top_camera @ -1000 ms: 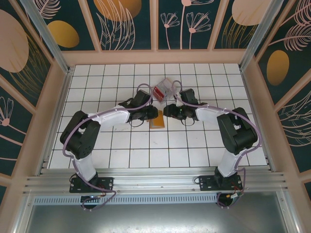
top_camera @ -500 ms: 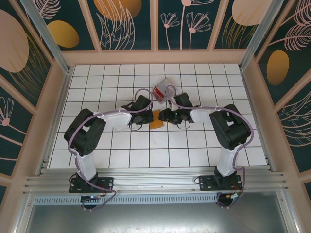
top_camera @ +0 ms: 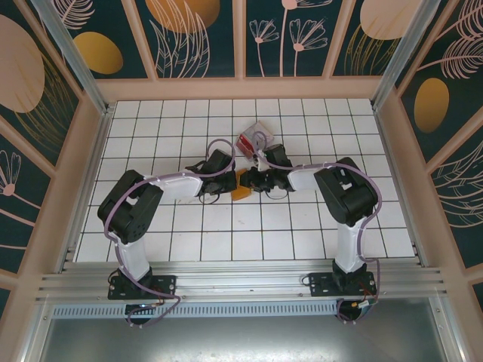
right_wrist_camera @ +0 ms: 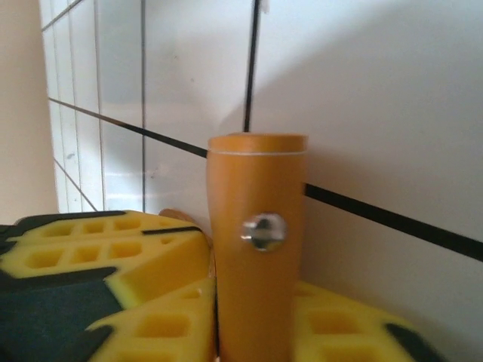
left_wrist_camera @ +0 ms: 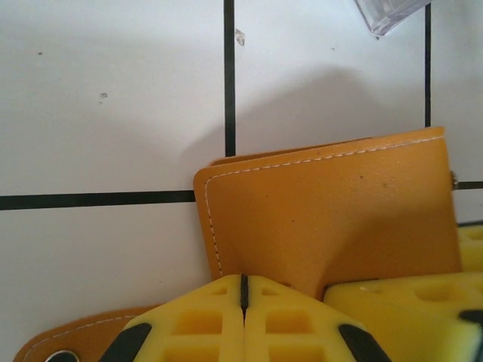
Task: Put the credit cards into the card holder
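Note:
The orange card holder (top_camera: 240,193) lies mid-table between both grippers. In the left wrist view one leaf (left_wrist_camera: 324,204) stands up from the tiles, and my left gripper (left_wrist_camera: 244,290) is shut on its lower edge. The snap strap (right_wrist_camera: 256,226) stands upright between the yellow fingers (right_wrist_camera: 339,328) of my right gripper (right_wrist_camera: 256,320), which is shut on it. From above, the left gripper (top_camera: 232,181) and right gripper (top_camera: 250,181) meet over the holder. A red credit card (top_camera: 247,141) rests in the clear plastic box (top_camera: 259,133) just behind them.
The clear box's corner (left_wrist_camera: 389,11) pokes in beyond the holder. Peach wooden walls (top_camera: 241,88) fence the white tiled table on three sides. The tiles in front of the grippers (top_camera: 241,234) lie bare.
The right gripper has slid left up to the holder and closed on its strap. The left gripper has closed on the holder's leaf, and the holder has been drawn up between them.

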